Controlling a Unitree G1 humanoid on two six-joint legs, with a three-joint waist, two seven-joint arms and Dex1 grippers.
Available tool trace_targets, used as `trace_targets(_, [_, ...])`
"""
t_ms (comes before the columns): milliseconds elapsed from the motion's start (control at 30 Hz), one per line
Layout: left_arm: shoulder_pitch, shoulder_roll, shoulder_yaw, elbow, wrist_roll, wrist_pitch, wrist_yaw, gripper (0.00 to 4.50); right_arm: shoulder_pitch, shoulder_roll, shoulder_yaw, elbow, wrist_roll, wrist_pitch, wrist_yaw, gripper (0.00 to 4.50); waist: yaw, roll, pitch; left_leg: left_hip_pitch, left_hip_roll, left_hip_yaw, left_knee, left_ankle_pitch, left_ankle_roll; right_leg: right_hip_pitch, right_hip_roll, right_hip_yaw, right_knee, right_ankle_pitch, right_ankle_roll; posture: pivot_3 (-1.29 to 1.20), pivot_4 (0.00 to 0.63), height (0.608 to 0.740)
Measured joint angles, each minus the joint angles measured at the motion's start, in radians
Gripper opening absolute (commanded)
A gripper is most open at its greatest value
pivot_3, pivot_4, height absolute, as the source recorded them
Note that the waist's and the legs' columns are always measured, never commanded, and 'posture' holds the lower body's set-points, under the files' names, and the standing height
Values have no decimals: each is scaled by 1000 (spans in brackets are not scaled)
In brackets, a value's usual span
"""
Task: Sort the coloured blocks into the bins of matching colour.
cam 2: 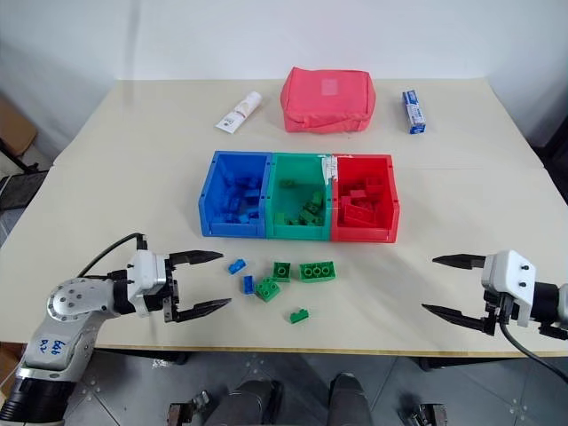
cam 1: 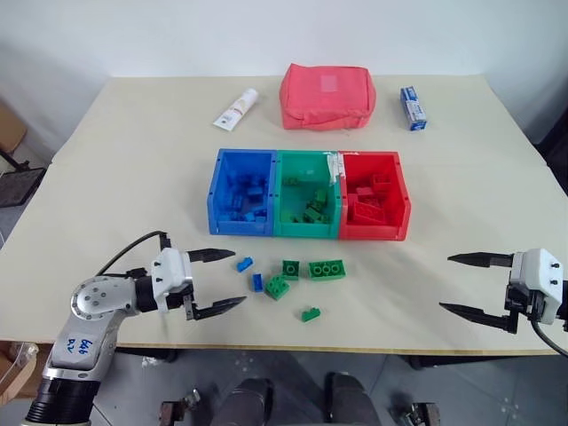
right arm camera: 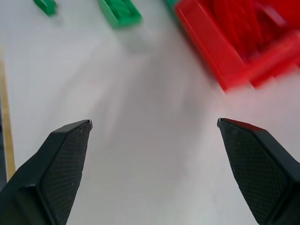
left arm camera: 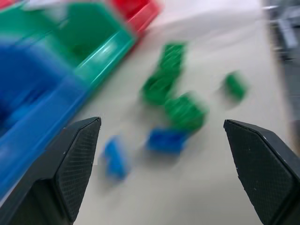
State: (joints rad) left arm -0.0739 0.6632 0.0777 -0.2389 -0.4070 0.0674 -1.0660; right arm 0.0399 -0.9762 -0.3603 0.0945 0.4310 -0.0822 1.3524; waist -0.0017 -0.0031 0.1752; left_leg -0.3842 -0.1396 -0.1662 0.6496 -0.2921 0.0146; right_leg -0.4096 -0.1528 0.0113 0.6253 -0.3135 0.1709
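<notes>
A red fabric pouch point(cam 1: 327, 96) is lying on the table point(cam 1: 133, 160), flanked by a white tube point(cam 1: 237, 109) and a blue box point(cam 1: 413, 107).

my work surface is a wide, pale cream table point(cam 1: 133, 177). near its far edge lie a white tube point(cam 1: 237, 109), a red fabric zip pouch point(cam 1: 327, 96) and a small blue-and-white box point(cam 1: 413, 107), well apart from one another. at the middle stand three joined open-top plastic bins point(cam 1: 308, 231), blue, green and red in a row. just in front of them, loose on the tabletop, lie two small blue studded bricks point(cam 1: 244, 264) and four green studded bricks point(cam 1: 327, 269), clustered close together near my edge.
</notes>
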Motion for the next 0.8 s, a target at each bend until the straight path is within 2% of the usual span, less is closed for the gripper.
trace_targets(133, [-13, 14, 1, -16, -22, 29, -8, 4461, -130, 11, 102, -12, -2, 74, -5, 4500, -6, 0, 0, 5, 7, 8, 0, -2, -3, 0, 4, 1, 0, 1, -2, 0, 150, 740])
trace_targets(233, [-12, 29, 15, 11, -22, 31, -13, 4461, -261, 37, 236, -97, -20, 233, -56, 4500, -6, 0, 0, 7, 11, 11, -1, -5, -5, 0, 7, 1, 0, 1, -5, 0, 150, 740])
trace_targets(433, [50, 60, 75, -3, -34, 31, -13, 4461, -477, 159, 463, -164, -89, 442, -144, 4500, 3, 0, 0, 7, 12, 11, -1, -8, -4, -1, 7, 0, -1, 1, -8, 0, 150, 740])
trace_targets(633, [116, 72, 113, -21, -38, 12, -18, 4461, -572, 260, 617, -116, -172, 472, -146, 4500, 6, 0, 0, 7, 12, 11, -1, -9, -4, 0, 7, 0, -2, 1, -8, 0, 150, 740])
trace_targets(800, [134, 61, 122, -19, -33, -18, 0, 4461, -609, 330, 679, -44, -232, 454, -151, 4500, 1, 0, 0, 7, 12, 11, 0, -9, -4, -1, 8, 0, 0, 1, -8, 0, 150, 740])
